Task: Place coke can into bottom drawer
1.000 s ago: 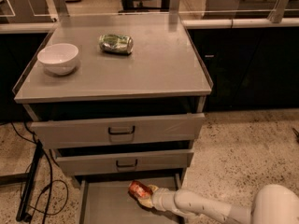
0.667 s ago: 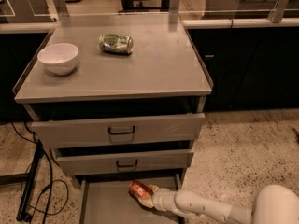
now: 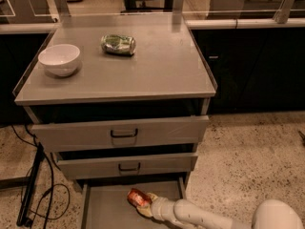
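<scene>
Coke can (image 3: 137, 197) lies tilted low in the open bottom drawer (image 3: 102, 209), right of middle, held by the gripper (image 3: 145, 203), whose jaws are closed on its near end. The arm (image 3: 200, 216) reaches in from the right, below two handled drawers (image 3: 124, 135). On the bench (image 3: 157, 70) sit a bowl (image 3: 59, 59) at the left and a green can (image 3: 118, 44) on its side.

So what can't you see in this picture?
All in the camera view:
- Bottom drawer: its front end is cut off by the picture's lower edge.
- Coke can: its near side is hidden behind the gripper, which reaches into that drawer.
- Two upper drawers: their fronts hide whatever is inside.
</scene>
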Controlling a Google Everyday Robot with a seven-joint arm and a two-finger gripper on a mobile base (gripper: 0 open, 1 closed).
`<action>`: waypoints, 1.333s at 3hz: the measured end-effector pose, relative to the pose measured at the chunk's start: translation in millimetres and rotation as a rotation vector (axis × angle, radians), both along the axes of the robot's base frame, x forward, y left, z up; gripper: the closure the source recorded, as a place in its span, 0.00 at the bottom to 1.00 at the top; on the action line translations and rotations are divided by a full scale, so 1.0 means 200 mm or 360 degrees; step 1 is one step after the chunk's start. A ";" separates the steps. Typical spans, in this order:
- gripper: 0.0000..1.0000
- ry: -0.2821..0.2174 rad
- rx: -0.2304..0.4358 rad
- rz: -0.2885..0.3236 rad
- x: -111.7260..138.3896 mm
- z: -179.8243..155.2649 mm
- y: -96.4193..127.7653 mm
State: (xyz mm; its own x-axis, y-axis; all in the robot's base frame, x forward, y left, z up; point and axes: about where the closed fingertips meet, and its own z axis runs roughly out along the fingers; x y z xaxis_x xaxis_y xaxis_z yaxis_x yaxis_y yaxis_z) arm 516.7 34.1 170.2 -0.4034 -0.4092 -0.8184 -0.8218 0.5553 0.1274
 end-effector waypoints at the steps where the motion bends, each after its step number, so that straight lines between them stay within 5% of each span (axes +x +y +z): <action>1: 1.00 -0.0028 0.0019 -0.0004 -0.01 -0.08 0.02; 2: 1.00 -0.0034 0.0006 0.0004 -0.02 -0.12 0.02; 4: 0.57 -0.0034 0.0006 0.0004 -0.02 -0.12 0.02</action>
State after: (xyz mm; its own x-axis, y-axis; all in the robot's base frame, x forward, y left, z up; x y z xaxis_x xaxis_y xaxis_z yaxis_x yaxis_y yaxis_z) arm 512.8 38.4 145.3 -0.3846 -0.4073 -0.8283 -0.8259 0.5527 0.1118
